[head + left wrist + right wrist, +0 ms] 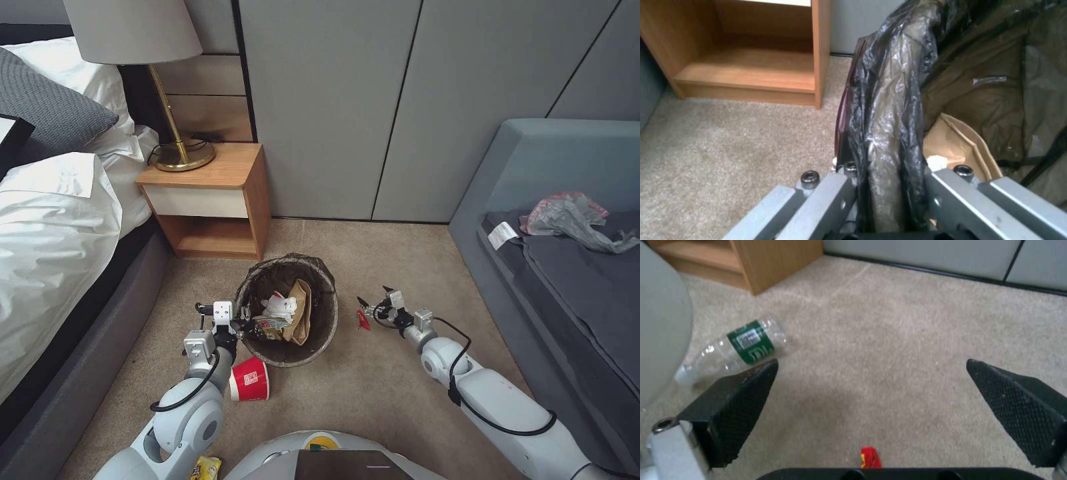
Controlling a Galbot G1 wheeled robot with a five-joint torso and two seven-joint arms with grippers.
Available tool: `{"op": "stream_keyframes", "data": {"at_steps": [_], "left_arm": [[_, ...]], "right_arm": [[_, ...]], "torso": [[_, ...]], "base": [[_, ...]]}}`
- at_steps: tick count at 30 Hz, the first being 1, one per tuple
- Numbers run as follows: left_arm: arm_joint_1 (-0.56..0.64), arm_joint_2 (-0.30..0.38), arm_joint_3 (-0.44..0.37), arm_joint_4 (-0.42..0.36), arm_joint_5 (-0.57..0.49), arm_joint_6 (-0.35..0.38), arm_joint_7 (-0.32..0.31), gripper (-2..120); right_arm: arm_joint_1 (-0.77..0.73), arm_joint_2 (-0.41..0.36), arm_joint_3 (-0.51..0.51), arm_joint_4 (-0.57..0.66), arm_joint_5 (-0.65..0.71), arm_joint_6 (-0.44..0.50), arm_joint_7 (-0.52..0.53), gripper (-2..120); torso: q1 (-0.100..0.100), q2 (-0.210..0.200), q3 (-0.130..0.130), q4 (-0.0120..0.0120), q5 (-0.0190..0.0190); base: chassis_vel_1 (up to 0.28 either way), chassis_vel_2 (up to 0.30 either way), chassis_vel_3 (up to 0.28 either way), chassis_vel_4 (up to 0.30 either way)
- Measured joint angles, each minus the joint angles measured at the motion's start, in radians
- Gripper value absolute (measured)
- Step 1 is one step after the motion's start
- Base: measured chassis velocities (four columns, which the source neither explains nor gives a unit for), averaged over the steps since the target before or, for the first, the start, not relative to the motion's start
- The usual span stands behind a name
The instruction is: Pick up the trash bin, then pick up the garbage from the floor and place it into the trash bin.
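Observation:
The trash bin (320,333), round with a dark liner over its rim (889,126), is held at its near-left rim by my left gripper (243,325) (889,178), which is shut on it. Inside lie a white tissue wad (280,307), a brown paper bag (301,313) (953,143) and a snack wrapper (269,327). My right gripper (365,309) (871,363) hangs open just over a tiny red scrap (363,323) (869,456) on the carpet, right of the bin. A red-and-white paper cup (250,380) lies by my left forearm. A green-labelled clear bottle (740,348) lies on the carpet, left of my right gripper.
A wooden nightstand (213,193) (751,53) with a brass lamp (180,150) stands behind the bin, the bed (53,220) to the left. A grey sofa (567,280) bounds the right side. A yellow wrapper (205,469) lies near my base. Open carpet stretches toward the wall.

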Motion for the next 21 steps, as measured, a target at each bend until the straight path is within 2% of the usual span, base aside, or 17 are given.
{"op": "stream_keyframes", "data": {"at_steps": [21], "left_arm": [[-0.007, -0.004, 0.001, 0.0, -0.002, 0.001, -0.001, 0]], "right_arm": [[0.022, 0.062, -0.048, -0.127, -0.073, 0.019, 0.006, 100]], "torso": [[0.0, 0.0, 0.0, 0.0, 0.0]], "base": [[0.0, 0.0, 0.0, 0.0]]}}
